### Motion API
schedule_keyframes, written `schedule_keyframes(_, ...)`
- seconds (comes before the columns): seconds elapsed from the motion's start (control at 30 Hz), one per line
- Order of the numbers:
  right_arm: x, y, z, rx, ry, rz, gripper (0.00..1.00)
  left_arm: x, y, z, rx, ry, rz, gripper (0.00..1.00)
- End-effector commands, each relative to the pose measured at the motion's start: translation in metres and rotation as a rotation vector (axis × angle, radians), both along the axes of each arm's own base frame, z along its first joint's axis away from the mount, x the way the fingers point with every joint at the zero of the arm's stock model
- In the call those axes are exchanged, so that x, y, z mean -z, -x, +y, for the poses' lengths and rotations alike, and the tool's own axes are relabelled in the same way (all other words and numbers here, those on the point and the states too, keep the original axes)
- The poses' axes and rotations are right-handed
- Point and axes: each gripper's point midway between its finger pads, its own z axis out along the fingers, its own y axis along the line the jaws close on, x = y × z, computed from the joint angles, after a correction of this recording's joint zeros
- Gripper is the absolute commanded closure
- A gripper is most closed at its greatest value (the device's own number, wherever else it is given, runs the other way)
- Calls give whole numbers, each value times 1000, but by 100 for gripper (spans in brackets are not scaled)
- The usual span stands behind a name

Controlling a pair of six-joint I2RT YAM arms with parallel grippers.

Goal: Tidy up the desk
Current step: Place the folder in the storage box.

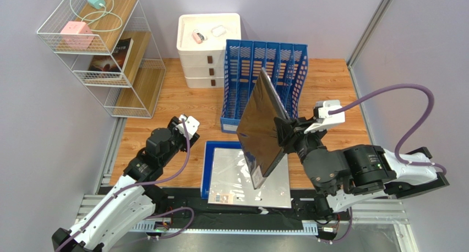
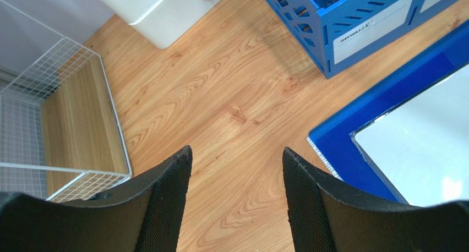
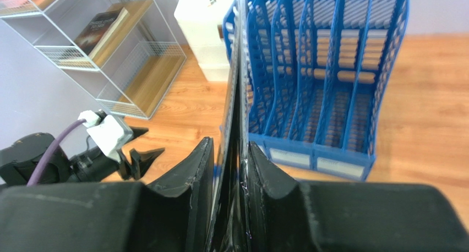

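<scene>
Holding: thin dark book [image 1: 263, 132], pinched near one edge by the right end effector [image 1: 283, 132], tilted nearly upright and lifted clear of the worktop [image 1: 330, 89].
Right end effector: clamped on the dark book, fingers drawn close with only the book between them.
Left end effector [image 2: 236, 158]: spread apart, gripping nothing, hovering over bare wood between the wire shelf [image 1: 144, 84] and the blue folder [image 1: 208, 169].
Worktop: underneath everything, running from the arm bases to the back wall, with wood showing between the items.
Looking done: two small gadgets [image 1: 208, 33] lying on top of the white drawer unit [image 1: 206, 59]; a pink cube [image 1: 76, 33], a teal plug [image 1: 96, 1] and a paperback [image 1: 113, 56] sitting on the wire shelf. Judged tidy from placement alone.
Step in hand: most likely filing the dark book into the blue file rack [image 1: 264, 70]; book edge pointing toward the rack's left end in the right wrist view, just in front of it and not yet inside any slot.
Rack contents: every slot apparently empty, as far as visible.
Left to do: slotting the dark book, then dealing with the blue folder and the white plastic-wrapped sheet [image 1: 242, 177] lying flat on it at the near edge, probably bound for the rack as well.
Progress: roughly midway at best, with no flat item filed yet.
</scene>
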Motion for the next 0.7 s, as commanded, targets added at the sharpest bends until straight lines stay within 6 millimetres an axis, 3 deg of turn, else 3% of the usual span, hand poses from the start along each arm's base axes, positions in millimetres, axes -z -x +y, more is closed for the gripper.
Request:
schedule_keyframes(0.0, -56, -15, -54, 250, -70, -29, 100, -8, -2, -4, 4, 47, -23, 33)
schedule_keyframes(0.23, -72, -22, -77, 292, -90, -17, 100, -4, -2, -4, 6, 44, -11, 32)
schedule_keyframes(0.47, -82, -46, -104, 373, -98, -57, 100, -4, -1, -5, 14, 48, -8, 32)
schedule_keyframes(0.67, -95, -66, -97, 414, 14, -111, 100, -2, -1, -6, 16, 45, -5, 32)
